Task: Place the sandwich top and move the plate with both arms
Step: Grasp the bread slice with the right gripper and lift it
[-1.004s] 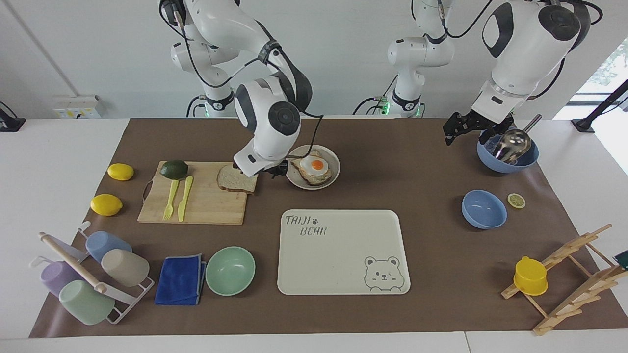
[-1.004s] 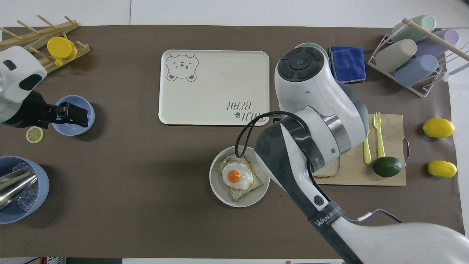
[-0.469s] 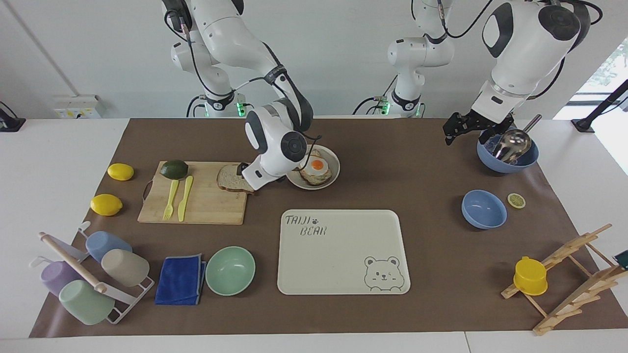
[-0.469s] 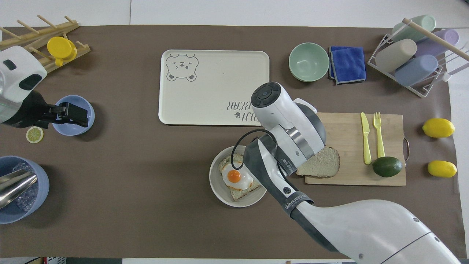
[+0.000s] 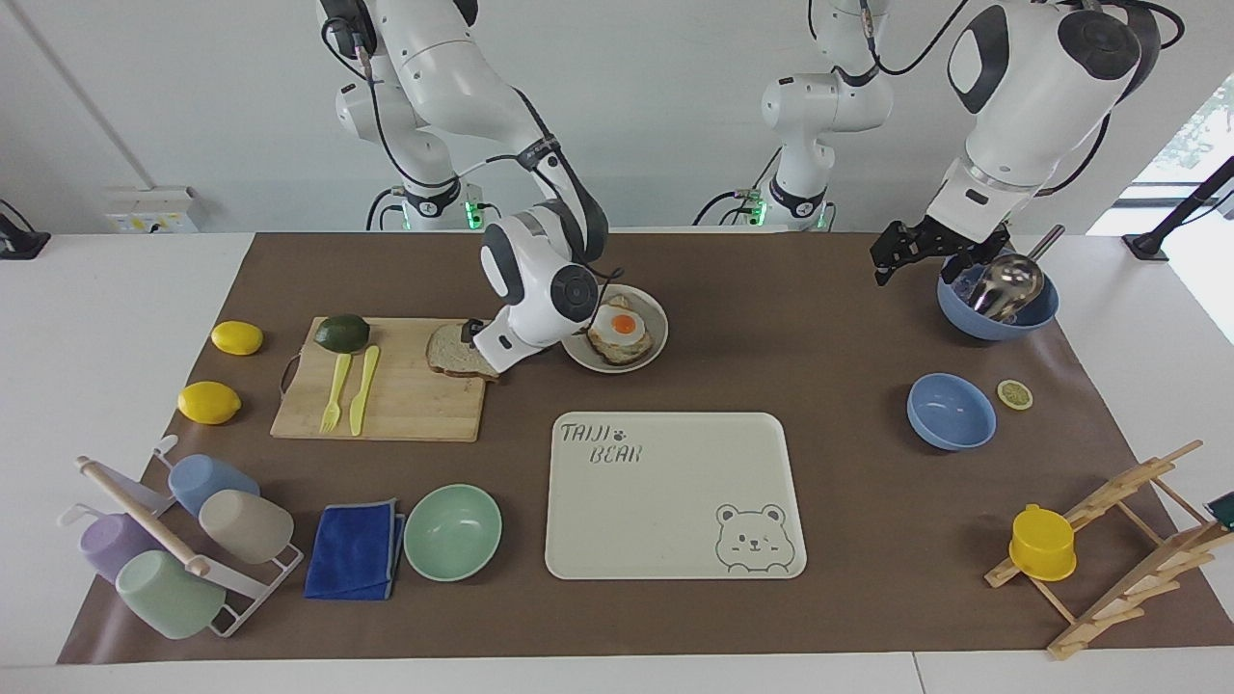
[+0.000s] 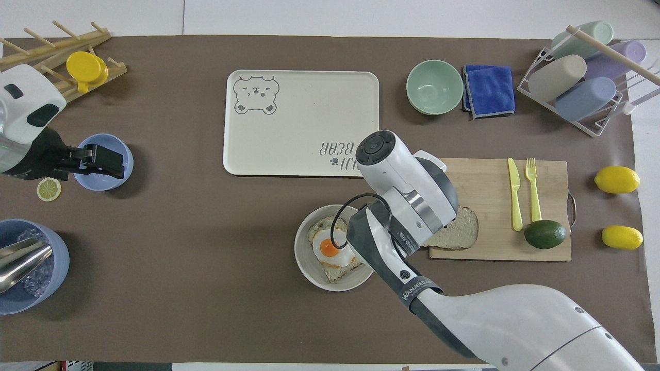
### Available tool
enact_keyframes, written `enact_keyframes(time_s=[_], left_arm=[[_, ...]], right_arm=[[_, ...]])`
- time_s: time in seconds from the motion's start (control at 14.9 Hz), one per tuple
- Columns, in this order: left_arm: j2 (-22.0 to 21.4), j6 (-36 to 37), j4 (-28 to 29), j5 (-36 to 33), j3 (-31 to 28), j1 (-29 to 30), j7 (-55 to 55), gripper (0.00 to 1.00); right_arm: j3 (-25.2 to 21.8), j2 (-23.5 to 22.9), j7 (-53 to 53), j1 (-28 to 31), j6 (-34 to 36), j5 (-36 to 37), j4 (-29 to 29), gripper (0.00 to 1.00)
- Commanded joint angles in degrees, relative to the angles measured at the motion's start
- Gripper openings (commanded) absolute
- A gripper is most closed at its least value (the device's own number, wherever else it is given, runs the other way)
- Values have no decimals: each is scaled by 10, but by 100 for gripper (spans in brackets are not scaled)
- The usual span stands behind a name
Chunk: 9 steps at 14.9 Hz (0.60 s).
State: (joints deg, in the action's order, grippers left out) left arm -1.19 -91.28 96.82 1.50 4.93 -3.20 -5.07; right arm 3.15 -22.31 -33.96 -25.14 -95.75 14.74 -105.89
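Observation:
The sandwich top (image 5: 451, 354) is a plain brown bread slice lying on the wooden cutting board (image 5: 405, 405), at the board's end beside the plate; it also shows in the overhead view (image 6: 464, 230). The plate (image 5: 660, 323) holds toast with a fried egg (image 5: 620, 331) and also shows in the overhead view (image 6: 304, 257). My right gripper (image 5: 474, 333) is low at the bread's edge that faces the plate; the wrist hides most of it. My left gripper (image 5: 882, 265) waits in the air near the small blue bowl.
A green avocado (image 5: 341, 333), a yellow knife and a yellow fork lie on the board. The cream bear tray (image 5: 675, 496) lies farther from the robots than the plate. A mint bowl (image 5: 452, 531), a blue cloth, a cup rack, two lemons and a small blue bowl (image 5: 951, 412) stand around.
My right arm has come down with its gripper to the bread's edge on the board. The bread, the plate and my left arm have not moved.

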Motion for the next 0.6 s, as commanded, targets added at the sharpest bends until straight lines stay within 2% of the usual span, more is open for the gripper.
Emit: enact_keyframes(time_s=[0.0,0.33,0.4,0.54], left_arm=[[-13,-7,13,-7,4,7,5,100],[-13,-7,13,-7,4,8,5,100],[-13,-7,13,-7,4,7,5,100],[-13,-7,13,-7,4,7,5,100]], right_arm=[[1,23,-9,-1,-27,14,-39,84],[1,25,-9,-2,-31,14,-47,80],[1,25,-9,-2,-32,15,-47,73],[1,25,-9,-2,-33,15,-48,48]])
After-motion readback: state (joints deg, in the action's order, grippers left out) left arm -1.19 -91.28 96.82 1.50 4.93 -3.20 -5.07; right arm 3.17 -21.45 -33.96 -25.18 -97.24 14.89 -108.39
